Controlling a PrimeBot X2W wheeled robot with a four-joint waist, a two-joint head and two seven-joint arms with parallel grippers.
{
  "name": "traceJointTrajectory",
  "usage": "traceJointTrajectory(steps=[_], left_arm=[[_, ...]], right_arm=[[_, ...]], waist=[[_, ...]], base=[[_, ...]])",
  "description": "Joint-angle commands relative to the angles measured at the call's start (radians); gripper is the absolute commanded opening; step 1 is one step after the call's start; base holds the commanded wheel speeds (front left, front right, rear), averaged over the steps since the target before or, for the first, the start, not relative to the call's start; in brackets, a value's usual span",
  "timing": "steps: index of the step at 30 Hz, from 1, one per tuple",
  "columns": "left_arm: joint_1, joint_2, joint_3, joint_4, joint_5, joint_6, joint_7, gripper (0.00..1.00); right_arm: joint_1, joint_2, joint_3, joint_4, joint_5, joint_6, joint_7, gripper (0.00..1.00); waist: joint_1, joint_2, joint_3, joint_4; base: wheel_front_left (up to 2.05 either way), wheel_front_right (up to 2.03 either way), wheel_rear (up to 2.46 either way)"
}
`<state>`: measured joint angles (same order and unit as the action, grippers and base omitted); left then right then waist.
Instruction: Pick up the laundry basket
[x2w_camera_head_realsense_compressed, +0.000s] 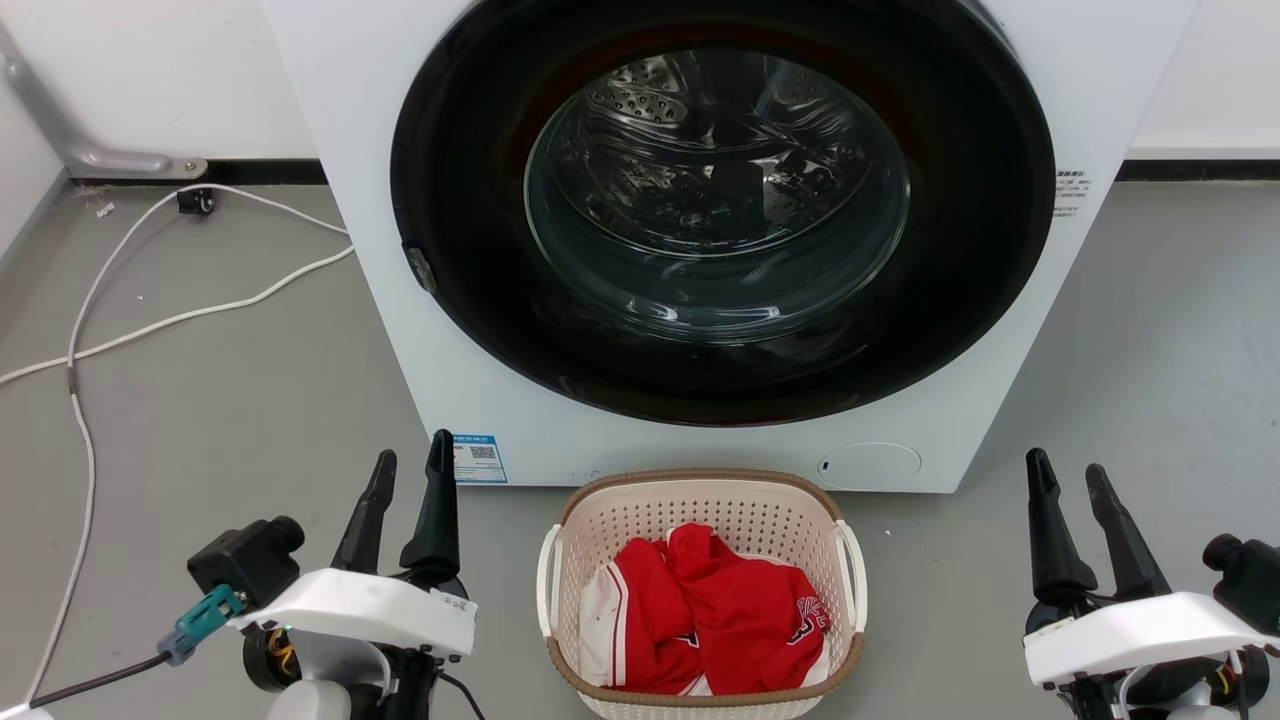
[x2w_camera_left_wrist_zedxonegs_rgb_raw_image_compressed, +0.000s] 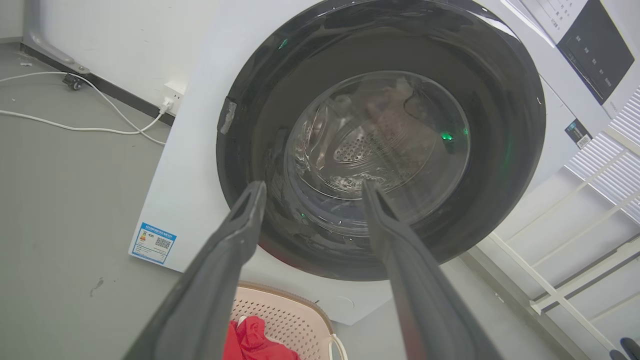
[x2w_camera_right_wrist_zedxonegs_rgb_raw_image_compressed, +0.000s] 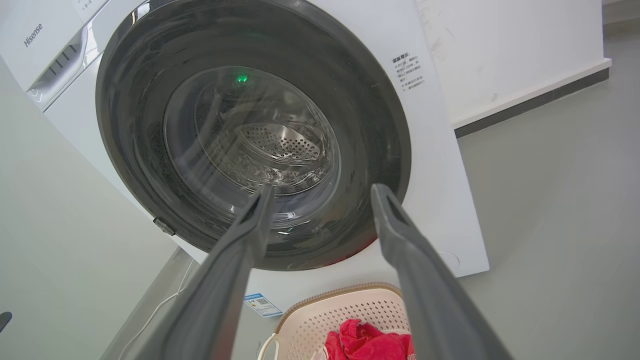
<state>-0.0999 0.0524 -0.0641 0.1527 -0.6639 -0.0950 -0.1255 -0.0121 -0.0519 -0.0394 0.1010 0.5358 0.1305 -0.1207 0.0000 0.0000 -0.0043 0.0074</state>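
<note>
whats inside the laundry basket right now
Crumpled red clothing with white trim lies in the laundry basket. It covers most of the basket's bottom, so anything underneath it cannot be seen.

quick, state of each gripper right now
Left gripper: open, holding nothing.
Right gripper: open, holding nothing.

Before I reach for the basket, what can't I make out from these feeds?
- Near outer wall of the basket: cut off by the head view's bottom edge.
- Basket bottom: covered by the red clothes.
- One basket handle in each wrist view: hidden behind a dark finger.
- Print on the washer sticker: too small, head view.
- Inside of the washer: partly blurred by reflections on the door glass, all views.
</note>
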Motion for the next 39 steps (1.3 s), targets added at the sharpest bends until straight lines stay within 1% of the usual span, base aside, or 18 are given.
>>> traceJointTrajectory(steps=[1, 10, 11, 12, 29, 39], left_arm=[[-0.021, 0.002, -0.004, -0.009, 0.023, 0.003, -0.006, 1.0], [-0.025, 0.001, -0.013, 0.001, 0.129, 0.007, -0.031, 1.0], [-0.026, 0.001, -0.015, 0.004, 0.164, 0.008, -0.039, 1.0], [-0.026, 0.0, -0.016, 0.006, 0.174, 0.01, -0.041, 1.0], [-0.031, -0.001, -0.035, 0.032, 0.343, 0.027, -0.079, 1.0], [-0.032, -0.001, -0.044, 0.038, 0.427, 0.036, -0.101, 1.0]], right_arm=[[-0.004, -0.001, 0.002, -0.014, -0.025, 0.0, -0.006, 1.0], [0.005, 0.0, 0.003, -0.024, -0.144, 0.0, -0.017, 1.0], [0.007, 0.0, 0.005, -0.029, -0.179, 0.0, -0.022, 1.0], [0.008, 0.0, 0.006, -0.03, -0.192, 0.0, -0.024, 1.0], [0.021, 0.001, 0.012, -0.046, -0.376, 0.0, -0.04, 1.0], [0.027, 0.002, 0.017, -0.048, -0.462, 0.0, -0.049, 1.0]], waist=[[0.0, 0.0, 0.0, 0.0], [0.0, 0.0, -0.001, 0.002], [0.0, 0.0, -0.002, 0.001], [0.0, 0.0, -0.002, 0.001], [0.0, 0.0, -0.003, 0.003], [0.0, 0.0, -0.004, 0.002]], base=[[0.0, 0.0, 0.0], [0.0, 0.0, 0.0], [0.0, 0.0, 0.0], [0.0, 0.0, 0.0], [0.0, 0.0, 0.0], [0.0, 0.0, 0.0]])
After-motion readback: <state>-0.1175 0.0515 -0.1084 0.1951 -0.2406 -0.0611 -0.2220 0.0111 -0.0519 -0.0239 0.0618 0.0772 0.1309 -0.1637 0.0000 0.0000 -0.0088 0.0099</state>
